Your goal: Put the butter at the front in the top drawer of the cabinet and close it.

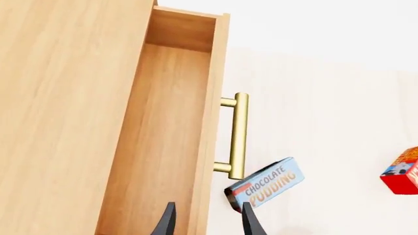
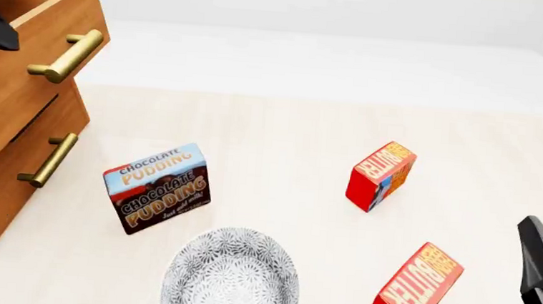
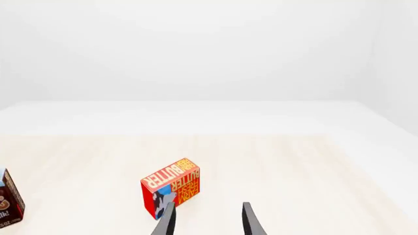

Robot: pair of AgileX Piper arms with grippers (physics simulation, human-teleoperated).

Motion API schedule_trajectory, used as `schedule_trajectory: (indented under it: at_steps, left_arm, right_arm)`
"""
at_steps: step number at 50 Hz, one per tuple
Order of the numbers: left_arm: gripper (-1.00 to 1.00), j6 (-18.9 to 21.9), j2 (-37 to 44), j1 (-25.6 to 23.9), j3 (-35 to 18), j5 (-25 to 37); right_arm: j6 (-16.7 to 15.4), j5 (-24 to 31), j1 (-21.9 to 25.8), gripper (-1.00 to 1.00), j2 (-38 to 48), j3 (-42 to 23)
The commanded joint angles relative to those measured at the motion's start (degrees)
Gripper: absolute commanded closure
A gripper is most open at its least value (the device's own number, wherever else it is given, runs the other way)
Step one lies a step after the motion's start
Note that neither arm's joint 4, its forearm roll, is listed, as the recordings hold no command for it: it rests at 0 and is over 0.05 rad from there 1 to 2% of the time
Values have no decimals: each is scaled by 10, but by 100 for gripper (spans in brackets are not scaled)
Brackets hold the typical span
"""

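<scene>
While the top drawer [image 2: 24, 70] of the honey-brown wooden cabinet [image 2: 1, 197] is standing pulled out, with nothing in the part I can see, I am judging the opening step done and the pick-up as the one now in hand. Nearest me in the front view, the small red butter carton with yellow-orange lettering [image 2: 417, 288] is standing on the pale table [image 2: 282, 138], leaning over to the right — this is the front one, the one I want. Its long axis is running steeply up and rightward, lettering reading along it. My right gripper [image 3: 207, 220] is hovering with fingers spread and empty; its wrist view is showing the second butter carton [image 3: 171, 194], further back, and the edge of the chocolate pudding box. So the next move, I judge, is calling for swinging that gripper back toward the near carton and matching its slant. Further off, the brown-and-blue chocolate pudding box [image 2: 158, 187] is sitting near the cabinet. My left gripper [image 1: 207, 220] — also parted, holding nothing — is hanging over the drawer's front edge by the brass bar handle [image 1: 238, 135].
</scene>
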Motion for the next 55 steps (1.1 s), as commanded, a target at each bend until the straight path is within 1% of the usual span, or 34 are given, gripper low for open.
schedule_trajectory:
  at_steps: [1,9,19,34,45,48,50,52,55]
  left_arm:
    - [-100,-2,20,-4,15,-22]
    - [-100,-1,36,-7,11,-28]
    - [-100,-5,61,-22,19,-48]
    - [-100,-13,69,-43,28,-56]
    - [-100,-17,75,-66,27,-57]
    - [-100,-27,76,-86,26,-58]
    - [-100,-21,77,-83,22,-55]
    - [-100,-29,79,-97,21,-56]
    - [-100,-24,83,-100,17,-56]
  right_arm:
    - [0,0,0,-100,0,0]
    - [0,0,0,-100,0,0]
    - [0,0,0,-100,0,0]
    - [0,0,0,-100,0,0]
    - [0,0,0,-100,0,0]
    - [0,0,0,-100,0,0]
    - [0,0,0,-100,0,0]
    - [0,0,0,-100,0,0]
    - [0,0,0,-100,0,0]
